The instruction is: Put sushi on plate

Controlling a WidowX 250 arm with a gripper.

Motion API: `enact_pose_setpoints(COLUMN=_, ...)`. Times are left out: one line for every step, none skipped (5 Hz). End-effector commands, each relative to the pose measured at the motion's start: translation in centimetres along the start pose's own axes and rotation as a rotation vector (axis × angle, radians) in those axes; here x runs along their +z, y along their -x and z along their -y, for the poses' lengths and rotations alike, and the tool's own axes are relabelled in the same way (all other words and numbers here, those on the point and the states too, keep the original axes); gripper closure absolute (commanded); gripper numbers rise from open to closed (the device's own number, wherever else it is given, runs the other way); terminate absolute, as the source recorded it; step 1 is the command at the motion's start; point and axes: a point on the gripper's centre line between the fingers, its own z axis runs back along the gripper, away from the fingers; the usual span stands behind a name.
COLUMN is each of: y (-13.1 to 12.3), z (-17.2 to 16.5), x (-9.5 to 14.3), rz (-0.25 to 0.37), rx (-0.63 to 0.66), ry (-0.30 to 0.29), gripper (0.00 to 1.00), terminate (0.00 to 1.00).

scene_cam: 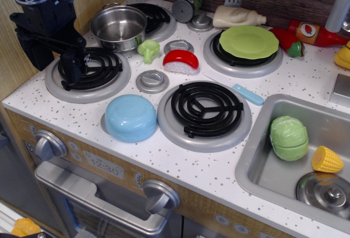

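Sushi (181,61) sits mid-stove btwn burners, broccoli (148,49) just left. Plate (249,41) on back-right burner. Bowl (130,117) upturned at front; pot (118,27) back-left.

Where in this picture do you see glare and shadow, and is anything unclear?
In the observation.image view, glare glints on the sushi and inside the steel pot; the blue bowl casts a soft shadow at its base; the plate is evenly lit; the dark end effector is murky, so whether it is open or shut is unreadable.
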Motion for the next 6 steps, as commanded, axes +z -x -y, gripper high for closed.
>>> enact_pose_setpoints(y=0.0, z=0.0, x=0.0, rz=0.000, rx=0.000, ry=0.000, gripper=0.00, terminate=0.00)
enact_pose_setpoints(y=-2.1, z=2.2, x=0.9, rz=-0.001, rx=0.145, ry=-0.021, gripper=0.00, terminate=0.00)
enact_pose_setpoints(y=-3.9, z=4.3, x=1.3, rz=-0.021, rx=0.269, ry=-0.053, gripper=0.00, terminate=0.00)
enact_pose_setpoints(y=-6.0, z=5.6, x=1.5, rz=-0.005, rx=0.274, ry=-0.064, gripper=0.00, terminate=0.00)
enact_pose_setpoints(y=-7.5, z=6.2, x=1.9, rz=-0.052, rx=0.458, ry=-0.029, gripper=0.00, terminate=0.00)
enact_pose_setpoints(y=-10.1, z=6.6, x=1.5, rz=-0.055, rx=0.715, ry=0.021, gripper=0.00, terminate=0.00)
